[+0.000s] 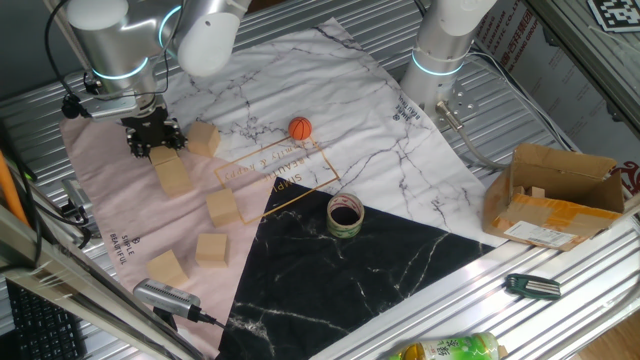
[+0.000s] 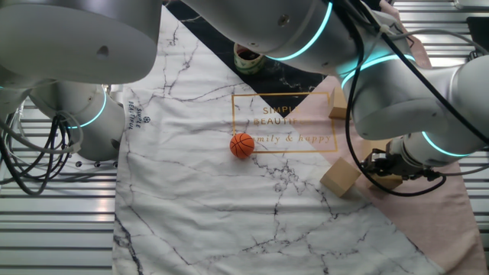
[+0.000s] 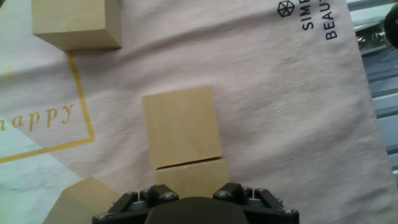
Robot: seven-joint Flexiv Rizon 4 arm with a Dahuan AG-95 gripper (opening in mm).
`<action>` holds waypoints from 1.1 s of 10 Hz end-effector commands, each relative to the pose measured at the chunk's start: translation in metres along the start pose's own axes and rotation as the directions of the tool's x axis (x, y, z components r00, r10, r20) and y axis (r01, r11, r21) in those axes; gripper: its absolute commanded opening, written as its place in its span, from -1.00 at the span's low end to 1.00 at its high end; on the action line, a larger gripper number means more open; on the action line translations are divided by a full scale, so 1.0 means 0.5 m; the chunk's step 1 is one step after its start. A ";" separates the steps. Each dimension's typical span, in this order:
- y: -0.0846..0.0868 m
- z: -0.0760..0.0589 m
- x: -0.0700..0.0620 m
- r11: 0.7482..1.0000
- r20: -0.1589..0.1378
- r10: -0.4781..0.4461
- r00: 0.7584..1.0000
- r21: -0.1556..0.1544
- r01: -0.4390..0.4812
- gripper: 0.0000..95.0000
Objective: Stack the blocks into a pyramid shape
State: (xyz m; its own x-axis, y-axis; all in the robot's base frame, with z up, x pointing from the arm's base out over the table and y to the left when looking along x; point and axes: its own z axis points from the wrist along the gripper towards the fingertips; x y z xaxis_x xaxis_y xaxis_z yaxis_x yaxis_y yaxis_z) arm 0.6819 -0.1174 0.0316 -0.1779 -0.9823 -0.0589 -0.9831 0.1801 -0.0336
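over the pink corner of the mat, the gripper (image 1: 152, 137) hangs low above the wooden blocks; the hand view shows one block (image 3: 191, 175) right under the fingers, butted against a second block (image 3: 181, 126) just beyond it. fingertips are hidden by the gripper body in the hand view and blurred dark in both fixed views, so cannot tell how wide the fingers stand or whether they hold that near block.

step in hand, as i judge it: laying the base row. two cubes touch edge to edge, a third (image 1: 203, 138) sits just beside the gripper, and three more (image 1: 222, 207) (image 1: 211, 248) (image 1: 167, 268) lie loose, well apart down the pink strip. nothing is stacked on a second level yet, so early in the task.

next move calls for bringing a loose cube flush against the pair, squared up, without nudging them. orange ball (image 1: 300, 128) and tape roll (image 1: 344, 215) are off on the marble part, out of the way.
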 end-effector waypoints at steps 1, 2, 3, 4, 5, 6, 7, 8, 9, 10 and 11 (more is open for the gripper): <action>-0.001 0.000 -0.001 1.000 0.000 0.001 1.000 0.001 -0.001 -0.60; -0.001 0.001 -0.001 1.000 0.000 0.000 1.000 0.001 0.000 -0.20; -0.002 0.001 -0.001 1.000 0.000 0.000 1.000 0.000 0.000 -0.20; -0.002 0.001 -0.001 1.000 0.000 -0.001 1.000 0.000 0.001 -0.20; -0.002 0.001 -0.002 1.000 -0.001 -0.003 1.000 0.000 0.003 -0.20; -0.002 0.002 -0.002 1.000 -0.001 -0.004 1.000 0.000 0.004 -0.20; -0.002 0.002 -0.002 1.000 -0.001 -0.006 1.000 0.000 0.006 -0.20; -0.003 0.002 -0.002 1.000 -0.002 -0.008 1.000 0.000 0.008 -0.20; -0.003 0.002 -0.003 1.000 -0.002 -0.010 1.000 -0.001 0.010 -0.20; -0.003 0.003 -0.003 1.000 -0.002 -0.011 1.000 -0.001 0.011 0.20; -0.003 0.003 -0.003 1.000 -0.003 -0.011 1.000 -0.005 0.011 0.20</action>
State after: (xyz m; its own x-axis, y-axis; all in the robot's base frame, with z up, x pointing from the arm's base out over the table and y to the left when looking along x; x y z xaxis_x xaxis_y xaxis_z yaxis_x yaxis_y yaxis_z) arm 0.6836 -0.1163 0.0301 -0.1669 -0.9844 -0.0562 -0.9851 0.1688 -0.0317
